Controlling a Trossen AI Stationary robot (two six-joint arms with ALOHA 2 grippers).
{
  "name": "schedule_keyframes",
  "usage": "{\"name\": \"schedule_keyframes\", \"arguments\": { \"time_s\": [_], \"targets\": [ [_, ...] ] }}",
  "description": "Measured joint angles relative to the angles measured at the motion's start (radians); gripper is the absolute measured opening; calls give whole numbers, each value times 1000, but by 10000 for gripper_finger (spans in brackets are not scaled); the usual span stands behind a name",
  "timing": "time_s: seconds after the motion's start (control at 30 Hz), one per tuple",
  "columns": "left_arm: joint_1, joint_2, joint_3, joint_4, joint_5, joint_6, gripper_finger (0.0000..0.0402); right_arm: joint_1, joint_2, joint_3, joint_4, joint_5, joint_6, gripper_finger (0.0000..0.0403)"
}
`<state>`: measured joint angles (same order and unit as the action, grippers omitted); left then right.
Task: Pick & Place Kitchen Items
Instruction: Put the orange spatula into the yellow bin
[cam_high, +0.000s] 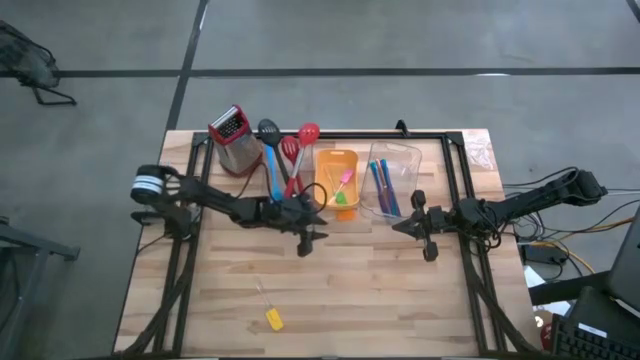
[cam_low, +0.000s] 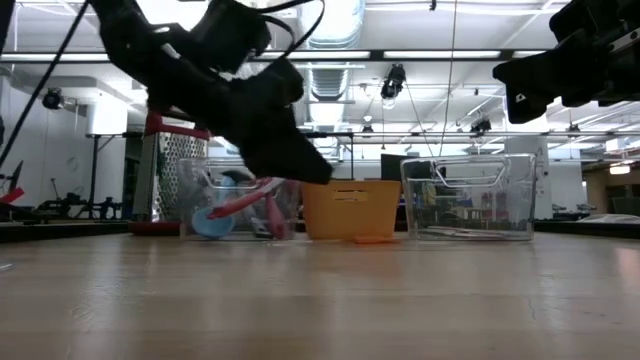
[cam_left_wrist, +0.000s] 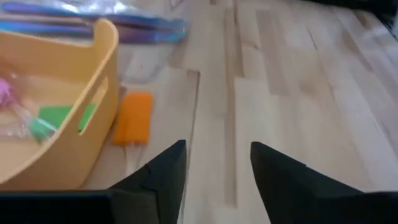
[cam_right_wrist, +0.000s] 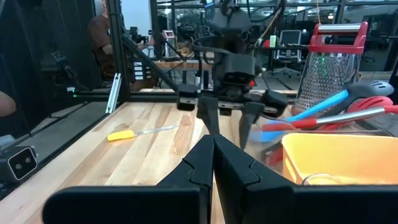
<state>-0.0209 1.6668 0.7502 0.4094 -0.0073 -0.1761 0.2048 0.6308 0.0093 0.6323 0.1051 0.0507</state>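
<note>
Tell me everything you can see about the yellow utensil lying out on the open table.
The yellow utensil lies flat on the bare wooden table, alone near its front edge, well apart from the bins and both grippers. It has a short, chunky yellow end that looks like silicone and a thin pale shaft, clear or metal, I cannot tell which. It rests at a slant, yellow end toward the table's front, shaft toward the bins. Whether the yellow end is the head or the handle, and what the tip is, cannot be made out. Nothing but the table touches it.
</note>
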Motion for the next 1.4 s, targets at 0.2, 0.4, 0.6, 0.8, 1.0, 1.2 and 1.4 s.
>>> {"name": "schedule_keyframes", "arguments": {
  "time_s": [0.2, 0.4, 0.6, 0.8, 1.0, 1.2, 1.4],
  "targets": [
    [-5, 79, 75, 8, -5, 9, 187, 0, 0, 0, 0, 0, -1, 8],
    [-68, 36, 69, -86, 4, 116, 183, 0, 0, 0, 0, 0, 0, 8],
    [-163, -65, 62, -412, -99, 158, 183, 0, 0, 0, 0, 0, 0, 8],
    [-252, -91, 61, -595, -459, 175, 183, 0, 0, 0, -1, 0, -1, 8],
    [-207, -95, 17, -601, -525, 239, 183, 0, 0, 0, -1, 0, 0, 8],
    [-157, -95, -8, -579, -616, 232, 179, 0, 0, 0, 0, 0, 0, 8],
    [-217, -95, -13, -399, -400, 219, 167, 0, 0, 0, 0, 0, -1, 8]
  ]
}}
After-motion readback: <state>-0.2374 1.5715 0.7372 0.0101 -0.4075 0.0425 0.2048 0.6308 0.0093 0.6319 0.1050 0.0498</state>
